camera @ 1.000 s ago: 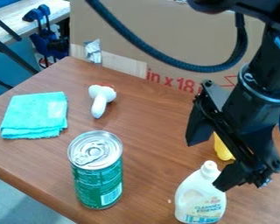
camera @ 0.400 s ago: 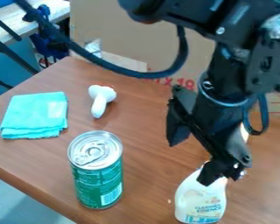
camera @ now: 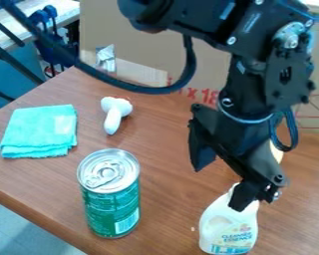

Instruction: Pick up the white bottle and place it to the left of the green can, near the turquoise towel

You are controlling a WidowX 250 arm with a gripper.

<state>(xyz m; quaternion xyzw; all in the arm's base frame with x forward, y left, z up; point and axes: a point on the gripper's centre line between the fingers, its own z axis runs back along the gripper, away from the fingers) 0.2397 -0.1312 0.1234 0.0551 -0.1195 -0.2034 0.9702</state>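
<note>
Bright, even light; slightly soft focus.

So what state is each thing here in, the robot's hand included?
Hand: open, empty, at the white bottle's top
White bottle: upright, top partly hidden
Green can: upright, lid closed
Teal cloth: folded, lying flat
White knobbed thing: lying down
Cardboard: standing upright

The place looks like a lab or workshop, though the pictures do not settle which. A black robot arm (camera: 255, 94) with exposed bolts and a thick cable (camera: 132, 85) works over a wood-grain table (camera: 165, 199). A large cardboard sheet (camera: 215, 55) stands upright along its far edge, and behind it, at the upper left, are another pale wooden tabletop (camera: 36, 7) and blue-and-black equipment (camera: 49, 45).
</note>
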